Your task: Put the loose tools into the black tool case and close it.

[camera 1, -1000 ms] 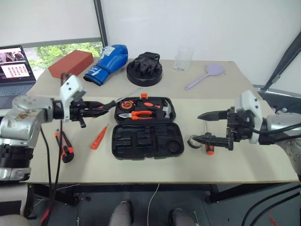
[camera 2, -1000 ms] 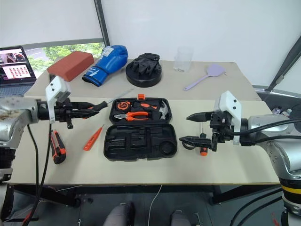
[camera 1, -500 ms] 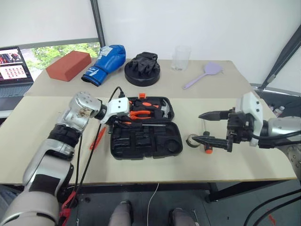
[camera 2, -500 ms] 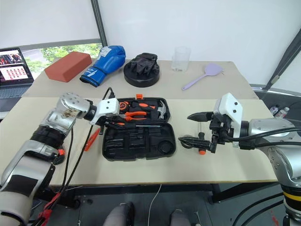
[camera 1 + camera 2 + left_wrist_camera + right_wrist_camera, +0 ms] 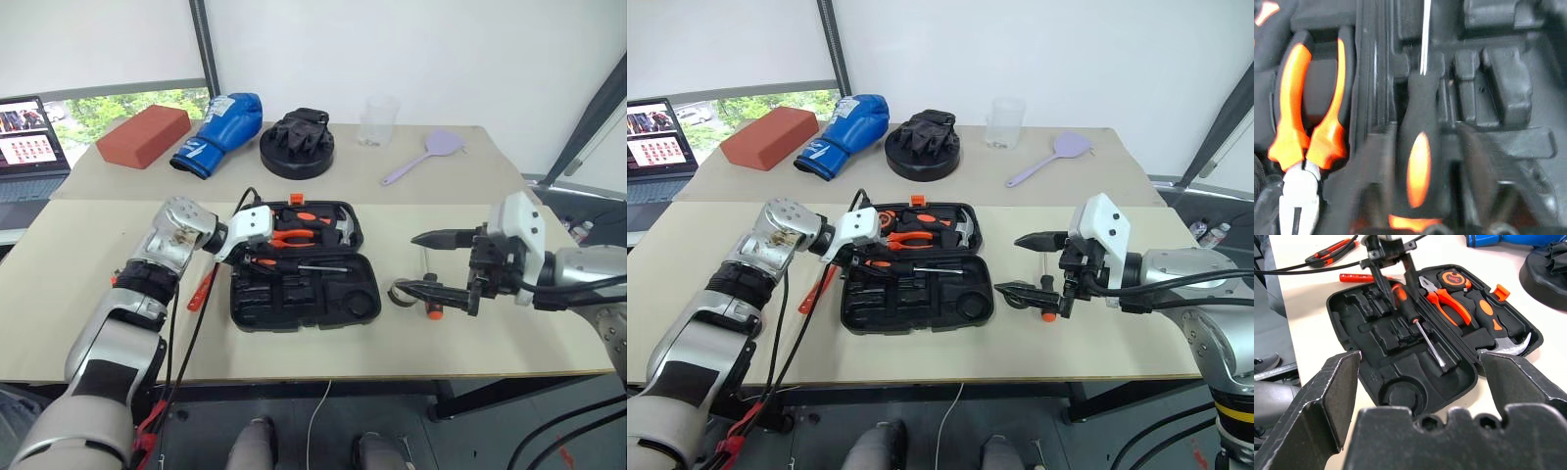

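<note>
Since a second ago the left end effector point(image 5: 1393, 271) has swung from the worktop's left edge to the open case point(image 5: 338, 304) and laid a screwdriver point(image 5: 1418, 320) in it, along the hinge; its fingers look parted, releasing. The right end effector point(image 5: 431, 264) hangs wide and empty. Tester point(image 5: 203, 287), knife and tape roll point(image 5: 402, 291) remain outside.

The tape measure in the case is marked with a 3.
</note>
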Controlling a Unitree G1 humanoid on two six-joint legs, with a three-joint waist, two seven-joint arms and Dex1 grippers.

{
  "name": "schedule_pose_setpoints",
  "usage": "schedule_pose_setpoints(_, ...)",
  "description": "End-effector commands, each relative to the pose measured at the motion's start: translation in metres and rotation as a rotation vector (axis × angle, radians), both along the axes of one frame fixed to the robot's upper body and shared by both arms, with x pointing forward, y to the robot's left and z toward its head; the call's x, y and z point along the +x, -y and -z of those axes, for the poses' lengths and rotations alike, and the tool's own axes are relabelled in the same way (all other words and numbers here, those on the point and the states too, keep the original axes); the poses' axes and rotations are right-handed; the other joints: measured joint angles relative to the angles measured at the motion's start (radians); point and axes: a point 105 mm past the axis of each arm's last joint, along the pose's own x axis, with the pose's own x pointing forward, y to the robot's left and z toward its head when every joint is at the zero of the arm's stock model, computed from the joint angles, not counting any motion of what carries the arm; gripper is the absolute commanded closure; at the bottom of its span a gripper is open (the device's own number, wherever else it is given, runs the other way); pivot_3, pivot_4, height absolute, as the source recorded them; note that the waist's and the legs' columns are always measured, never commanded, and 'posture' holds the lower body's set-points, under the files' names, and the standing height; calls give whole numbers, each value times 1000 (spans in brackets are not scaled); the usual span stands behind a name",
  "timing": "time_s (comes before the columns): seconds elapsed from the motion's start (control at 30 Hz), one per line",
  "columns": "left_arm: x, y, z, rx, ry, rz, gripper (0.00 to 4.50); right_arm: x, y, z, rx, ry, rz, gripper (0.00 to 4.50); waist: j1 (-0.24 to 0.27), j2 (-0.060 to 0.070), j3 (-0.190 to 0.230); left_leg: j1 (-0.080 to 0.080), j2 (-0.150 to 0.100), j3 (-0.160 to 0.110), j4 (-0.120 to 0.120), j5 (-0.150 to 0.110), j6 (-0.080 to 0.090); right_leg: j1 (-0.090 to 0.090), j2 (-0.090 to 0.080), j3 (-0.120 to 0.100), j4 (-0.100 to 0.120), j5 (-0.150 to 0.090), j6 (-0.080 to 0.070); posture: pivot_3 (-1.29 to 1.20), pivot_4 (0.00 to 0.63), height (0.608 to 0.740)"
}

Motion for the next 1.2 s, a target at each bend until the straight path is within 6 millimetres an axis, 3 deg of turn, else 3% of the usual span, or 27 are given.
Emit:
schedule_pose_setpoints(0.03, -7, 11, -27, -51, 57, 57, 366, -5, -2, -12, 24, 40, -16, 0, -1, 0, 0, 0, 0, 0, 0, 0, 0, 0, 0, 0, 0, 0, 0, 0, 150, 735)
schedule_pose_setpoints(0.1, -7, 13, -29, -66, 59, 50, 19, -5, -3, -12, 25, 39, -18, 0, -3, 0, 0, 0, 0, 0, 0, 0, 0, 0, 0, 0, 0, 0, 0, 0, 150, 735)
schedule_pose_setpoints(0.17, -5, 13, -28, -68, 57, 30, 166, -5, -3, -12, 27, 39, -19, 0, -6, 0, 0, 0, 0, -1, 0, 0, 0, 0, 0, 0, 1, 0, 0, 0, 150, 735)
schedule_pose_setpoints(0.23, -1, 11, -24, -53, 63, 11, 711, -5, -3, -13, 28, 40, -18, 0, -8, 0, 0, 0, 0, -1, 0, 0, 0, 0, 0, 0, 1, 0, 0, 0, 150, 735)
schedule_pose_setpoints(0.4, 9, 6, -4, 0, 74, -22, 2684, -3, -1, -13, 19, 45, -9, 0, -7, 0, 0, 0, 0, -1, 1, 0, 1, 0, 1, 0, 1, 0, 0, 0, 150, 735)
schedule_pose_setpoints(0.57, 12, 7, 9, 32, 75, -11, 3947, -3, 1, -11, 14, 43, -2, 0, -6, 0, 0, 0, 0, -1, 1, 0, 1, 0, 1, 0, 1, 0, 0, 0, 150, 735)
schedule_pose_setpoints(0.6, 11, 8, 15, 52, 75, 3, 4382, -3, 1, -10, 14, 41, -1, 0, -6, 0, 0, 0, 0, -1, 1, 0, 1, 0, 1, 0, 1, 0, 0, 0, 150, 735)
schedule_pose_setpoints(0.63, 10, 9, 21, 77, 78, 18, 4488, -3, 1, -10, 14, 40, 0, 0, -6, 0, 0, 0, 0, -1, 1, 0, 1, 0, 1, 0, 1, 0, 0, 0, 150, 735)
schedule_pose_setpoints(0.73, 13, 7, 41, 187, 136, 21, 4488, -4, 1, -8, 16, 37, 5, 0, -1, 0, 0, 0, 0, -1, 2, 0, 1, 1, 1, 0, 1, 0, 0, 0, 150, 735)
schedule_pose_setpoints(0.83, 12, 6, 45, 186, 132, 25, 4488, -5, 2, -6, 15, 34, 9, 0, 7, 2, -1, 1, 0, -2, 6, 0, 1, 3, 1, 0, 2, 1, 1, 0, 150, 735)
schedule_pose_setpoints(0.9, 11, 5, 39, 144, 114, 15, 4488, -6, 3, -5, 13, 33, 18, 0, 7, 2, -1, 1, 0, -2, 9, -1, -1, 4, 1, -1, 1, -1, -2, 0, 150, 735)
schedule_pose_setpoints(1.03, 3, 8, -6, -113, 48, -8, 4488, -7, 15, 2, 0, 4, 83, 0, -2, 2, -1, 1, 0, -2, 10, -3, -4, 4, 1, 0, 0, 0, 0, 0, 150, 735)
schedule_pose_setpoints(1.07, 0, 8, -16, -172, 34, -3, 3985, -8, 19, 4, 2, -13, 102, 0, -3, 2, -1, 0, 0, -2, 10, -3, -4, 3, 1, 0, 1, 0, 0, 0, 150, 735)
schedule_pose_setpoints(1.1, -6, 7, -29, -236, 39, 14, 3810, -8, 24, 8, 5, -27, 133, 0, -3, 2, -1, -1, 0, -2, 10, -3, -4, 2, 1, 0, 1, 0, 0, 0, 150, 735)
schedule_pose_setpoints(1.2, -23, 4, -60, -402, 57, 21, 2684, -9, 37, 22, 26, -71, 242, 0, -6, 2, -1, -5, 0, -3, 10, 2, 4, 1, 1, 0, 2, 3, -3, 0, 150, 735)
